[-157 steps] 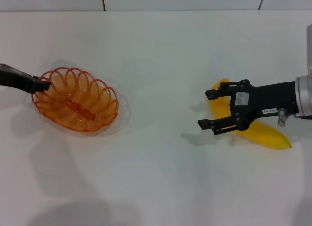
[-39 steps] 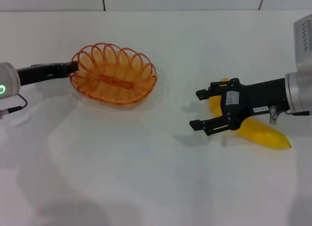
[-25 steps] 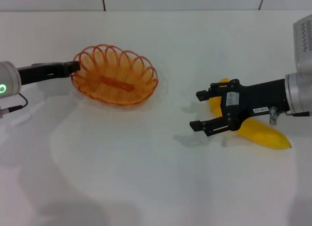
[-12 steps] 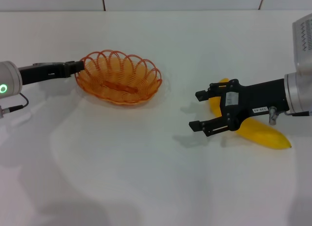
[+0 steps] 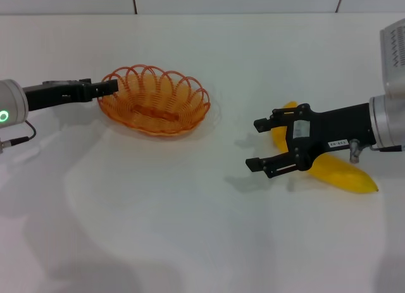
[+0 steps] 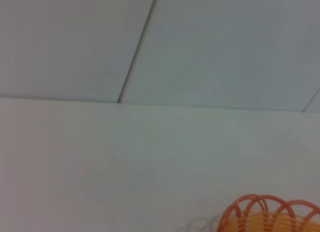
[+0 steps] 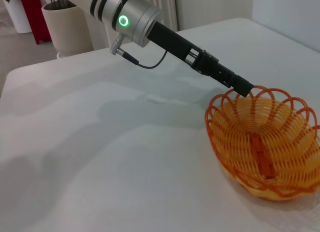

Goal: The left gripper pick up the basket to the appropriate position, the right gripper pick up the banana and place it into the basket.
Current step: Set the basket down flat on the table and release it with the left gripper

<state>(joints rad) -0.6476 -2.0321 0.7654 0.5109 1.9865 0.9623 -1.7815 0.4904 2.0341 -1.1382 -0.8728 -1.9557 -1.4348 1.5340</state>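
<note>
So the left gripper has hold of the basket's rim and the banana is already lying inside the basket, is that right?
Not quite. The left gripper has let go of the rim of the basket, and the banana is not inside it: in the head view it lies on the table under the right gripper, whose jaws are open.

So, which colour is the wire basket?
Orange; the basket shows best in the right wrist view.

Bare table point(image 5: 209, 230) between basket point(image 5: 155, 109), banana point(image 5: 338, 169)
</note>
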